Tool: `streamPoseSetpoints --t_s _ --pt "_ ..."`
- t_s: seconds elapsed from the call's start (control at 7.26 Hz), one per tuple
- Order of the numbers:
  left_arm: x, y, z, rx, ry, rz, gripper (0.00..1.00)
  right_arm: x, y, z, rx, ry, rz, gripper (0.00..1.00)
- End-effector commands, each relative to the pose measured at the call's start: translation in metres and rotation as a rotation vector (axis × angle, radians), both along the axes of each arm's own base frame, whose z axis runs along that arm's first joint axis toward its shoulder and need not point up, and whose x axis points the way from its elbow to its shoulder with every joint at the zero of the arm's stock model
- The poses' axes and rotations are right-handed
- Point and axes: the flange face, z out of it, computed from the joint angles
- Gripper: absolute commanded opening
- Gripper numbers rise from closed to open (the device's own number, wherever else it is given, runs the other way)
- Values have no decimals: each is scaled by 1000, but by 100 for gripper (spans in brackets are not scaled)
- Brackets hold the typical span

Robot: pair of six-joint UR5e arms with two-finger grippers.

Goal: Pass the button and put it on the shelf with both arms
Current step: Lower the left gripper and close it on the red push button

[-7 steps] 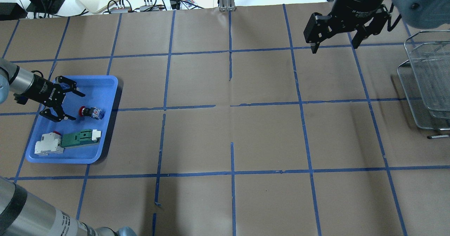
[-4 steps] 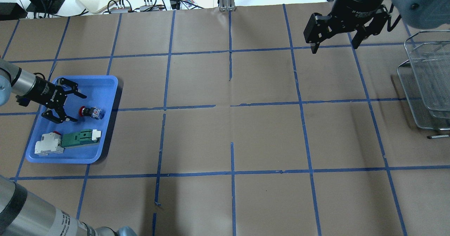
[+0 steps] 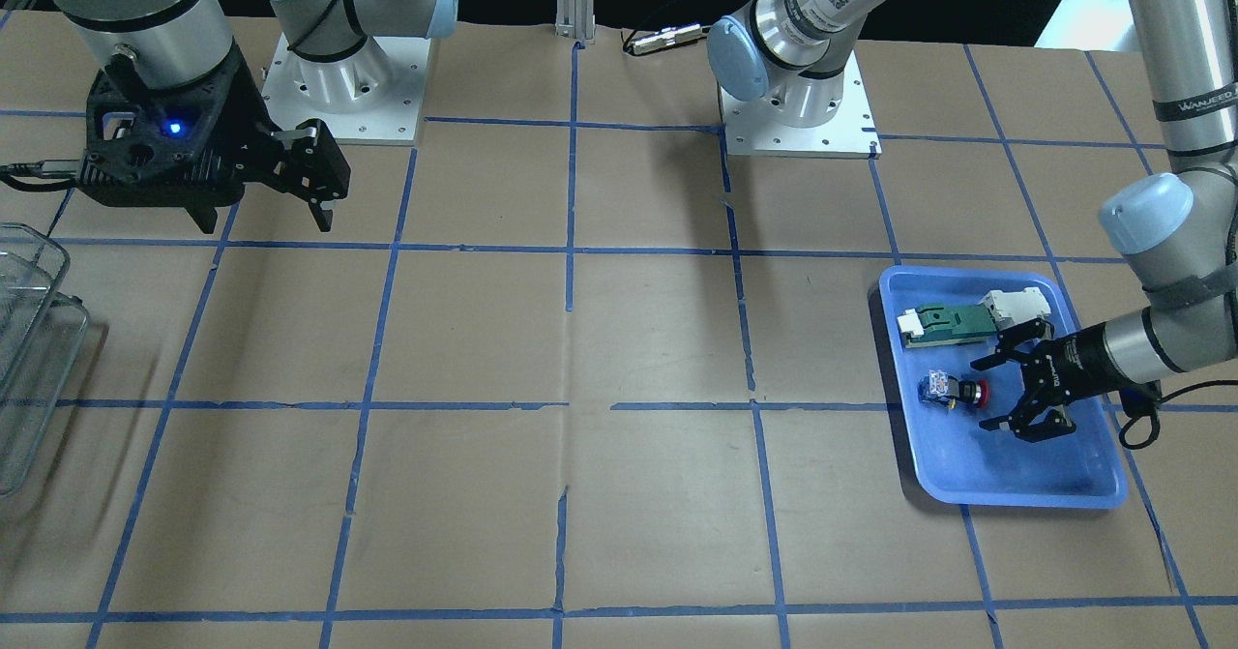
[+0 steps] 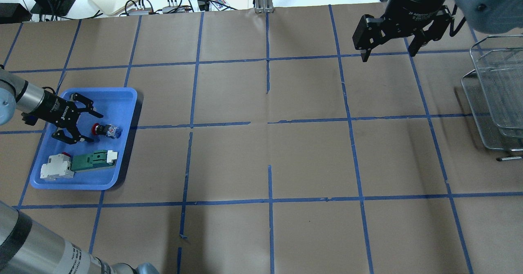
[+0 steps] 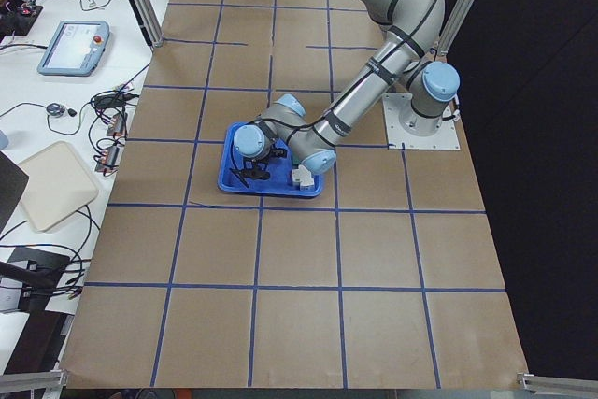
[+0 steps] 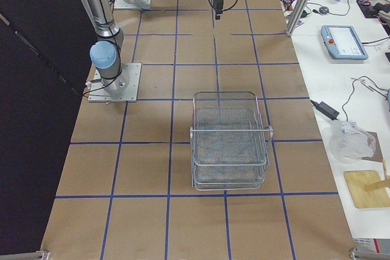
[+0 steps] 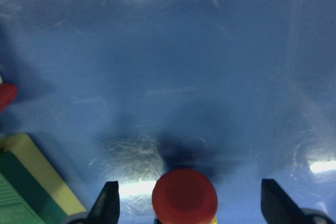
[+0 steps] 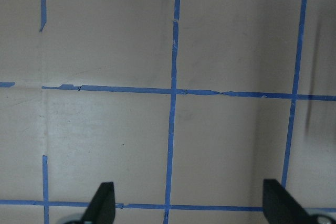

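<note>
Left fingers [image 7: 108, 204] are spread wide and hold nothing. The red mushroom-head push-button switch [image 7: 185, 196] sits in the gap between them, with no contact visible. The switch lies on its side in the blue plastic tray [image 4: 118, 98], near a green-and-white flat part [image 4: 92, 160]. Judgement: light, rigid, hard plastic. The domed head is probably slippery, so pinch the black barrel behind it and leave the rear block free for the handover. Right fingers [image 4: 365, 50] are open and empty above the table [image 4: 310, 159], and the silver wire-mesh shelf [image 4: 496, 98] is well apart.
</note>
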Motion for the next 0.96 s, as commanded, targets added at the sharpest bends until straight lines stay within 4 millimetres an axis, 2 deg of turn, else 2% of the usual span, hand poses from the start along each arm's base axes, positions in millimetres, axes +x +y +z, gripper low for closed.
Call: streamPoseSetpoints --t_s 0.0,0.14,0.28,0.55,0.83 --pt "0 0 1 4 2 -1 25 -1 0 0 0 0 1 100" --pt "0 0 1 6 -1 -2 6 0 0 0 0 -2 1 100" --pt "0 1 1 7 1 -4 0 -1 0 0 -1 1 0 100" --pt "-4 5 6 43 31 -3 0 -1 0 0 -1 0 1 100" --pt "-1 2 24 25 18 -4 0 0 0 -1 2 1 -1 100"
